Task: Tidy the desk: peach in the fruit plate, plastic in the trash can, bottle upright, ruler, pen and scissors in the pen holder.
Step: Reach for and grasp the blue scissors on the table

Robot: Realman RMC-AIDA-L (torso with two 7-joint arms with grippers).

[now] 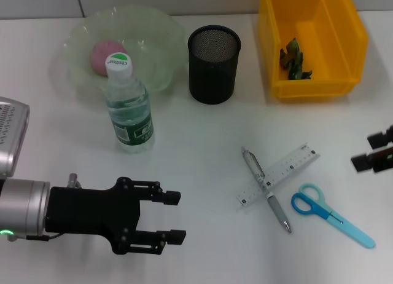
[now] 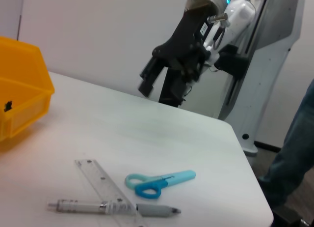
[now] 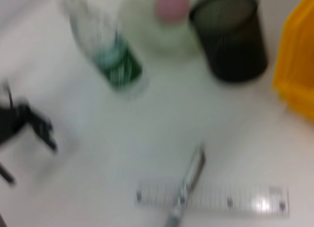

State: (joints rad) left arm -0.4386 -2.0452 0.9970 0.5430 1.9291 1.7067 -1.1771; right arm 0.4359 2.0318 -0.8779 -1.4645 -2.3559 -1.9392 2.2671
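Head view: left tool (image 1: 178, 217) spread, empty, aimed toward pen (image 1: 266, 188) crossing ruler (image 1: 279, 174); right tool (image 1: 373, 151) state unclear.

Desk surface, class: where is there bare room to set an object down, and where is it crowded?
Bare: between the bottle and the pen, and before the pen holder. Crowded: the pen crosses the ruler, scissors alongside. The left gripper fills the near left corner.

silver left arm (image 1: 18, 207), black jaws
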